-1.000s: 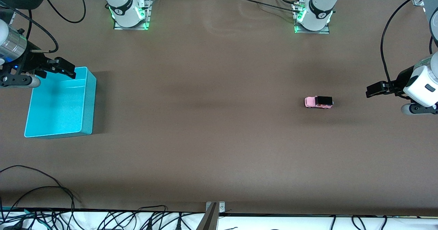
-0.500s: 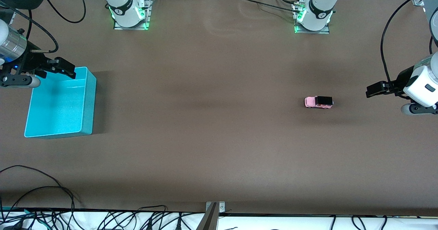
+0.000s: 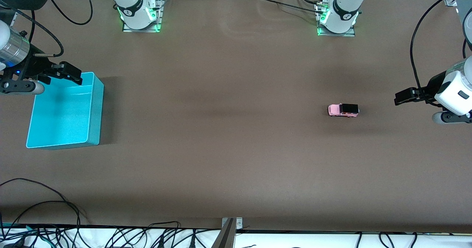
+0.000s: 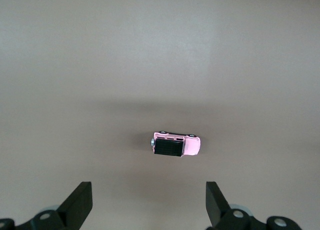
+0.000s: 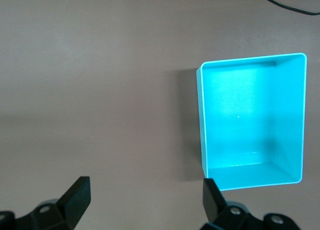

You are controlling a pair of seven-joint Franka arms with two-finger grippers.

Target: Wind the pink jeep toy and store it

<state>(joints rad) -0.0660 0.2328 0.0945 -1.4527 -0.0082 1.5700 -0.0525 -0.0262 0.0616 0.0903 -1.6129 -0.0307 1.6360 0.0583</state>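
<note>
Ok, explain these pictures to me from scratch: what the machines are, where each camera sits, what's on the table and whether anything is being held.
Two robot arms stand at a brown table, each ending in a two-finger gripper. The wide picture comes from a high camera facing them, so their bases line its top edge. The other two pictures come from cameras on the arms' wrists, looking down past the fingers.

The left gripper hangs open above the table near the pink jeep toy, which stands on its wheels toward the left arm's end; its wrist camera sees the toy too.

The right gripper is open over the edge of the turquoise bin, which is empty. Nothing is held by either gripper.
</note>
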